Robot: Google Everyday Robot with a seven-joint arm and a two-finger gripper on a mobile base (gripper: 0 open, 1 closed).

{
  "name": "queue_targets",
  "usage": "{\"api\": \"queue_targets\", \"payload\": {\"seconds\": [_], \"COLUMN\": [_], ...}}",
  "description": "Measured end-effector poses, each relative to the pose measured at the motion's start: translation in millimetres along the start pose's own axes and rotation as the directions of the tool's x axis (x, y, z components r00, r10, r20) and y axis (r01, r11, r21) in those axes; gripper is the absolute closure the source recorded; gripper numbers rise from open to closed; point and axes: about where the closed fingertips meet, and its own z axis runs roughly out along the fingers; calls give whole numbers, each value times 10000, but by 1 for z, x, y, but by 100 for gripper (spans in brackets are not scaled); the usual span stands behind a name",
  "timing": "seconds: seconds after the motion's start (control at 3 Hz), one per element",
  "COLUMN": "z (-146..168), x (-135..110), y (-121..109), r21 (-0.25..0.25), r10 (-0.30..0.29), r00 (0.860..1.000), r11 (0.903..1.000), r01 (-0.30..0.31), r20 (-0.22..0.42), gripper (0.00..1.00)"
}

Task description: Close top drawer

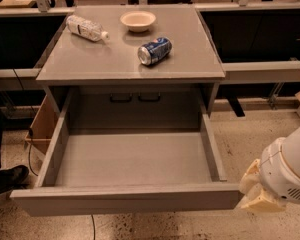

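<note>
The top drawer [125,199] is pulled far out of the grey cabinet, and its grey inside holds nothing. Its flat front panel runs along the bottom of the view. My gripper [255,194] hangs at the lower right, just off the right end of the front panel and close to it. The white arm housing [290,169] rises behind it. The two lower drawers are hidden under the open one.
On the cabinet top [90,59] lie a plastic water bottle [86,28], a cream bowl [138,20] and a blue soda can [154,50] on its side. A cardboard box [40,129] stands to the left of the cabinet. A dark shoe [5,176] is at the far left.
</note>
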Motion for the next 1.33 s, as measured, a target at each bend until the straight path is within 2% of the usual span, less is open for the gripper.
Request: {"api": "queue_targets", "payload": {"seconds": [0.33, 0.67, 1.0, 1.33], "z": [2, 14, 57, 107], "x": [0, -1, 8, 14], "y": [2, 15, 34, 43], "r21": [14, 110, -12, -47], "r10": [-31, -216, -192, -285], "r00": [10000, 9998, 9998, 9996], "r11": [10000, 9997, 9998, 9996], "r01": [31, 216, 192, 285], "r20": [-2, -13, -14, 92], "gripper": [96, 100, 100, 100]}}
